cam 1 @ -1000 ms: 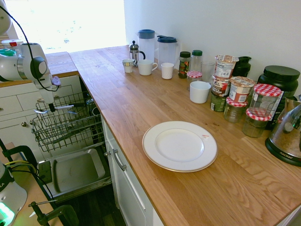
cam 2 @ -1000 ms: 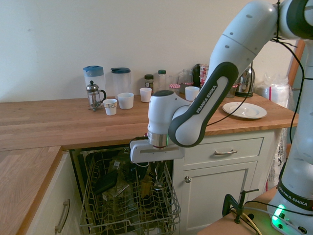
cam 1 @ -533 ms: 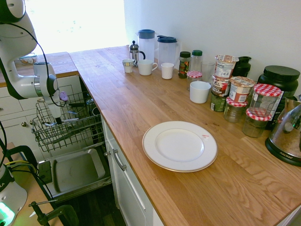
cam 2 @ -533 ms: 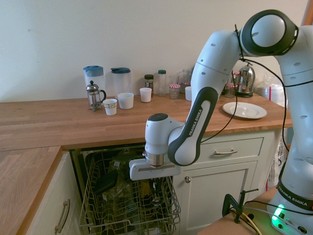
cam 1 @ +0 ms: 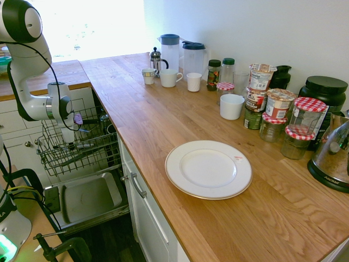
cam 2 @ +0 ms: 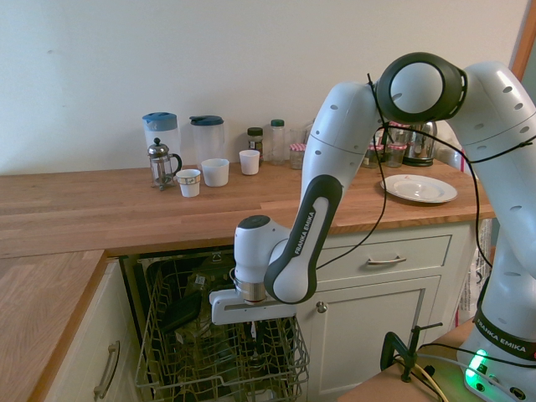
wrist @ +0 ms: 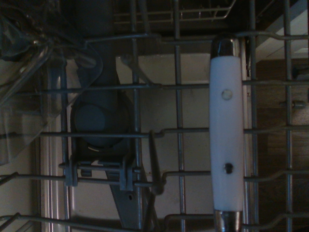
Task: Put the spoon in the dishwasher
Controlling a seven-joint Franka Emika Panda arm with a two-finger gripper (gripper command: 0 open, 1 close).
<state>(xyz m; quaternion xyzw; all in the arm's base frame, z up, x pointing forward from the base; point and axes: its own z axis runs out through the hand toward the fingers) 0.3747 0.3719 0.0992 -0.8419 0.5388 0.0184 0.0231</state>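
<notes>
The hand (cam 2: 254, 335) is closed on the spoon (cam 2: 255, 361), holding it low over the dishwasher's wire rack (cam 1: 82, 155). The wrist view is showing a white, riveted handle (wrist: 226, 133) that neither outside view is resolving; the second exterior view is showing the silver end below the hand. Only the first exterior view is showing the black-lidded tub (cam 1: 326, 93) on the bench (cam 1: 131, 103).

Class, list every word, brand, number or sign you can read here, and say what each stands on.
"FRANKA EMIKA": the arm's link and its base.
"AROMA": the kettle.
Too small or blurred: print on the stacked cups and the black tub.
</notes>
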